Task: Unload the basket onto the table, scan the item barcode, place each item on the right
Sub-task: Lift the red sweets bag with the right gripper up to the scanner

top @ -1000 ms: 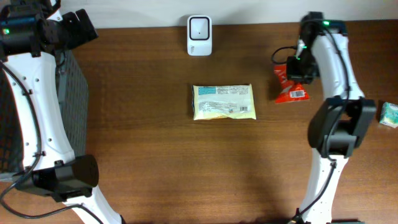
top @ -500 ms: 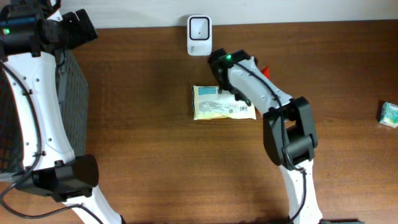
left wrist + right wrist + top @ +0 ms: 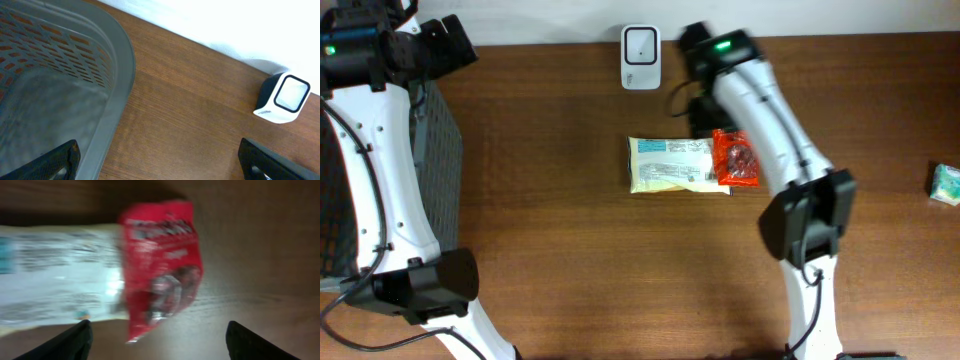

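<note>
From overhead we saw the whole table (image 3: pixel 550 230). The red packet (image 3: pixel 735 160) lay near the middle, its left part overlapping the right end of a pale packet (image 3: pixel 670 165). The red one's long axis ran from the wall side towards the front edge, and the pale one lay crosswise to it. The white scanner (image 3: pixel 640 58) stood at the wall edge, apart from both. The right gripper (image 3: pixel 705 112) hung between scanner and packets, and this view did not show its jaws. The left gripper (image 3: pixel 455 45) sat at the far left over a grey basket (image 3: pixel 440 150). A small green box (image 3: pixel 947 184) lay at the right edge. We could read no print there.

The left wrist camera showed the basket's (image 3: pixel 50 60) mesh wall and the scanner's (image 3: pixel 282 97) window facing the left gripper (image 3: pixel 160 165). The jaws stood wide and empty.

The right wrist camera alone settled the right gripper (image 3: pixel 160 340). Its jaws stood wide, holding nothing, above the red packet (image 3: pixel 160 265) lying on the table. The packet's white lettering was too blurred to read.
</note>
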Motion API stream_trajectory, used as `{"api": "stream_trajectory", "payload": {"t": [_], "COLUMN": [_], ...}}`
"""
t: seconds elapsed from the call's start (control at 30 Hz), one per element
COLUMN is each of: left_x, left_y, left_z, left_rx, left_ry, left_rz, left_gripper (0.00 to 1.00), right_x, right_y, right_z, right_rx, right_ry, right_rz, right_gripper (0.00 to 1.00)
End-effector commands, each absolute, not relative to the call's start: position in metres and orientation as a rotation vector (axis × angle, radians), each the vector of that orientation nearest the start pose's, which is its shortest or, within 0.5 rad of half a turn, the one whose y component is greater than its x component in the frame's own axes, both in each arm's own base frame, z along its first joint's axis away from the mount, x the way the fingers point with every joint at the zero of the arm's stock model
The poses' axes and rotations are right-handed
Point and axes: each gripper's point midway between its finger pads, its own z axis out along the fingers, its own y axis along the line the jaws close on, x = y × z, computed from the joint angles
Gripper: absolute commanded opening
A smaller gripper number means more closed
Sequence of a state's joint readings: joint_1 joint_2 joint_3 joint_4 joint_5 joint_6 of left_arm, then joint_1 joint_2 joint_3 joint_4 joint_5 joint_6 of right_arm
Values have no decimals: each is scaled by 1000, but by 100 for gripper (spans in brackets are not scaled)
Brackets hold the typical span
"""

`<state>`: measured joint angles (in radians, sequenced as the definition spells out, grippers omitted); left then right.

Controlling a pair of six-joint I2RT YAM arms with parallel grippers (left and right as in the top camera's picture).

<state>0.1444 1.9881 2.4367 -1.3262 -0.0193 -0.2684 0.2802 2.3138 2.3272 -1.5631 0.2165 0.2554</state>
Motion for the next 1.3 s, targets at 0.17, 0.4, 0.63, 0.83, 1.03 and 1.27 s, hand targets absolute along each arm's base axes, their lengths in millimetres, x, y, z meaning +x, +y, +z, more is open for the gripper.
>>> {"api": "stream_trajectory", "payload": {"t": [0.17, 0.4, 0.63, 0.83, 1.03, 1.27], "left_x": [475, 475, 475, 475, 475, 475], "left_y": [77, 76, 76, 76, 76, 76], "left_z": [327, 327, 327, 327, 327, 327], "left_rx": [-499, -499, -499, -499, -499, -499], "left_ry": [2389, 2389, 2390, 2390, 2390, 2390], "left_rz": [-9, -9, -10, -10, -10, -10], "left_gripper": [99, 99, 99, 99, 99, 99], "right_x": [418, 417, 425, 450, 524, 585], "right_y": [38, 47, 47, 35, 73, 165], "right_z": [74, 31, 32, 76, 147, 175], "right_rx": [-95, -26, -39, 24, 96, 23], "right_ry": [3152, 2939, 2906, 2924, 2673, 2418], "right_rz": [708, 1117, 1108, 955, 918, 753], "right_gripper": [77, 59, 4, 4, 4, 4]}}
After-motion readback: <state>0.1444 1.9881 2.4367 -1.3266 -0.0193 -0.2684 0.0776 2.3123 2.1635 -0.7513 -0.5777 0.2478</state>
